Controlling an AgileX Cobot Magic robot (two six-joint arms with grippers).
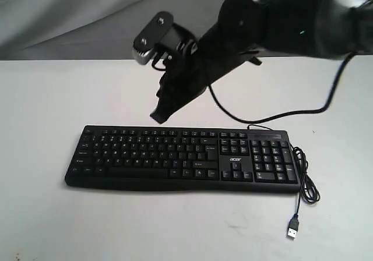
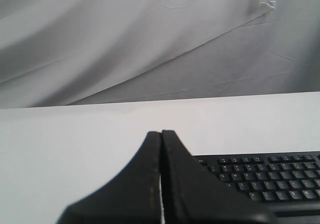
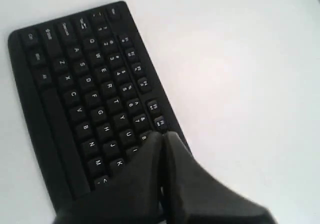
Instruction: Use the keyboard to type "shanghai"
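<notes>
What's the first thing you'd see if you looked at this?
A big black robot arm reaches in from the upper right, its shut right gripper pointing down near the far edge of the keyboard. That wide black keyboard lies on a white table, its USB plug lying loose at the front right.

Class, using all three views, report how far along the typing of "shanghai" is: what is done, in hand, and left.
Done: no letter can be confirmed; no screen is visible, and the USB plug lies unplugged. In hand: the right gripper, jaws shut, is poised over the upper rows of the keyboard. Left: possibly every letter; the left gripper, jaws shut, sits off to its side.
</notes>
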